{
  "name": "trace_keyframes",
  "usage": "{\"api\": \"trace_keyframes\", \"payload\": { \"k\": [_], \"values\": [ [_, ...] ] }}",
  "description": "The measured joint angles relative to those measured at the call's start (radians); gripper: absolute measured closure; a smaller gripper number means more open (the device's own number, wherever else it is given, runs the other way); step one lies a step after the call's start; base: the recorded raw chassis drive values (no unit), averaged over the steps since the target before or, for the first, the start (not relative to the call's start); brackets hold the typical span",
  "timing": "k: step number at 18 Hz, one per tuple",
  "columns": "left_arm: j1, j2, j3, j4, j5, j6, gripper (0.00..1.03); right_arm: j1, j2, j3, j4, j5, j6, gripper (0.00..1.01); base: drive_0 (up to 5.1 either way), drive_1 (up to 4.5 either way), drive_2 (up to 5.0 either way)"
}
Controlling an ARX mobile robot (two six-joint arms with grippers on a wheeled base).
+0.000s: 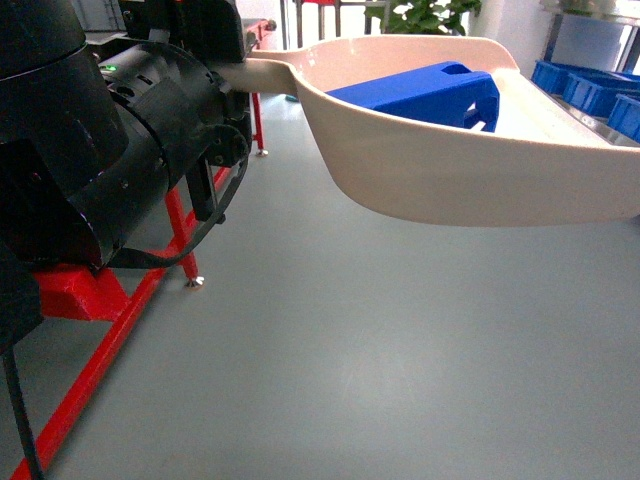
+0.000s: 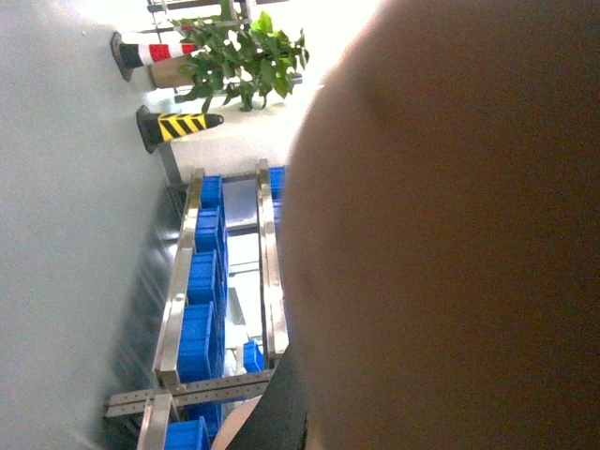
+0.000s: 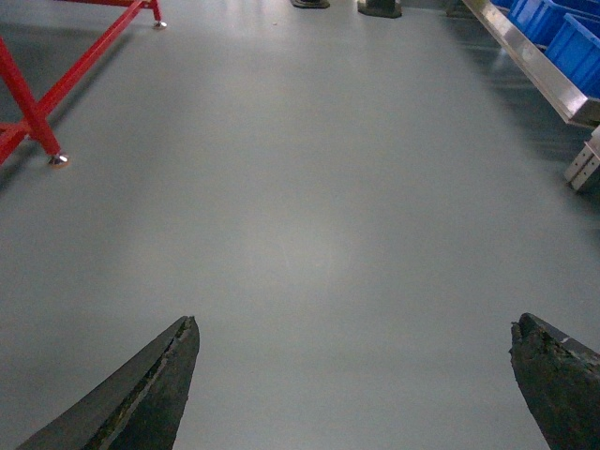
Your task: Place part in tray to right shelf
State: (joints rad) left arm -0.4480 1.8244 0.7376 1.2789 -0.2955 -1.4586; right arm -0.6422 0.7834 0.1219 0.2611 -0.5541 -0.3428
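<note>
Reaching forward at the left, the left tool is gripping the tray handle, holding it level above the floor; the part is lying inside. Right tool is gaping wide, empty, over open floor.

Blue part inside beige tray

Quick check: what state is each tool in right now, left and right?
Left tool: the tray handle runs to it, gripped.
Right tool: open, empty, over bare floor.

Left arm raised, extended forward; right end effector fingers spread wide.
</note>
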Motion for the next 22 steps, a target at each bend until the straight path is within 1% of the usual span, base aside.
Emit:
{"api": "trace_keyframes", "payload": {
  "k": [22],
  "values": [
    [0.0, 0.0, 0.0, 0.0, 0.0, 0.0, 0.9, 0.0, 0.0, 0.0, 0.0, 0.0, 0.0, 0.03, 0.0, 4.1, -4.2]
  ]
}}
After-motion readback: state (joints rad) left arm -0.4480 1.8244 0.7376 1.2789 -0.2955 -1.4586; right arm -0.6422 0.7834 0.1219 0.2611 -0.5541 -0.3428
